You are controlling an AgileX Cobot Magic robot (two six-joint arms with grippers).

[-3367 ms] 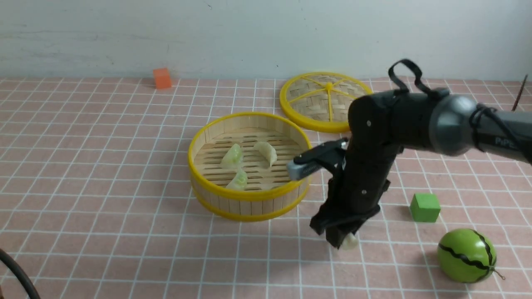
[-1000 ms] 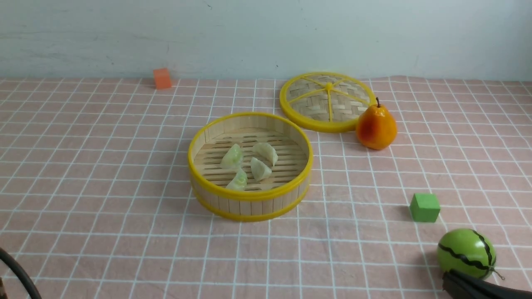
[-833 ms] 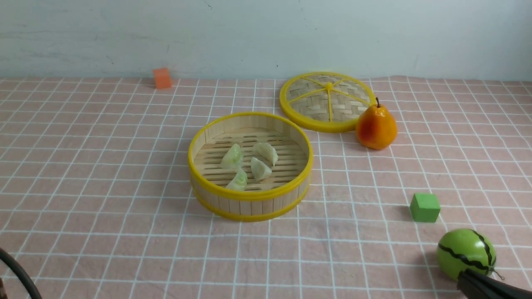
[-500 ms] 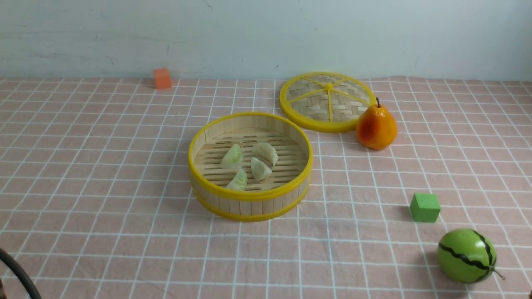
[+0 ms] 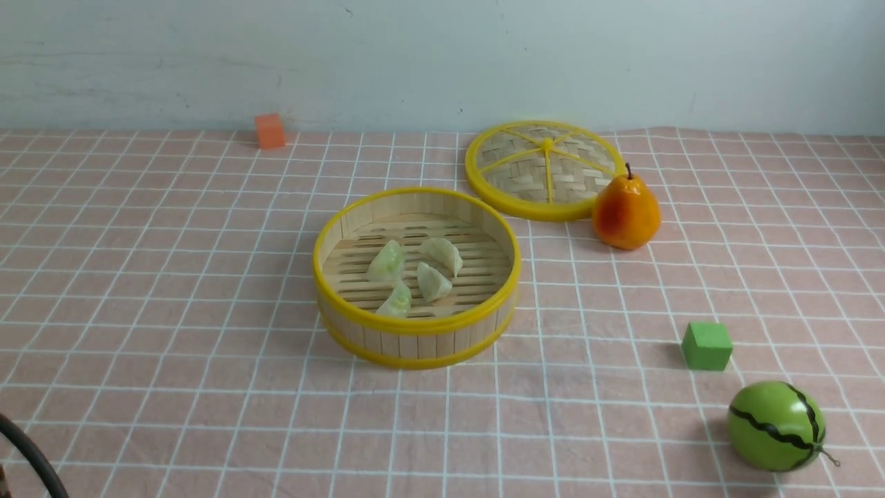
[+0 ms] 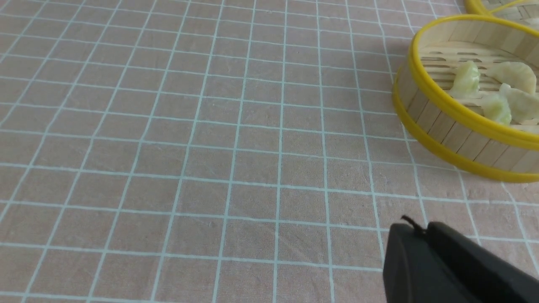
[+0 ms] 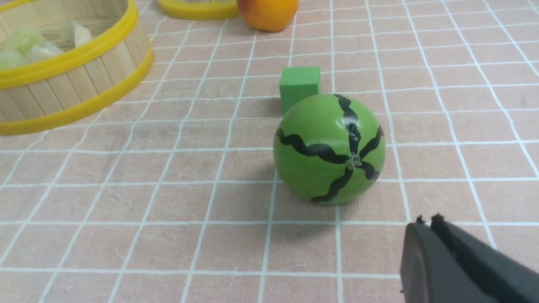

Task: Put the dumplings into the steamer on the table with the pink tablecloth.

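all four dumplings (image 5: 413, 274) sit in the steamer (image 5: 415, 277), none left on the tabletop (image 5: 173, 311), looks finished. both arms' jaws pressed together, holding nothing.

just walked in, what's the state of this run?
Nothing is being handled right now. All four dumplings sit inside the steamer on the pink tablecloth, so the job looks done. The left gripper and right gripper are both shut and empty, well above the cloth, out of the front view. The steamer's lid lies behind it, uncovered, beside a pear. A green cube, toy watermelon and orange cube sit apart, untouched.
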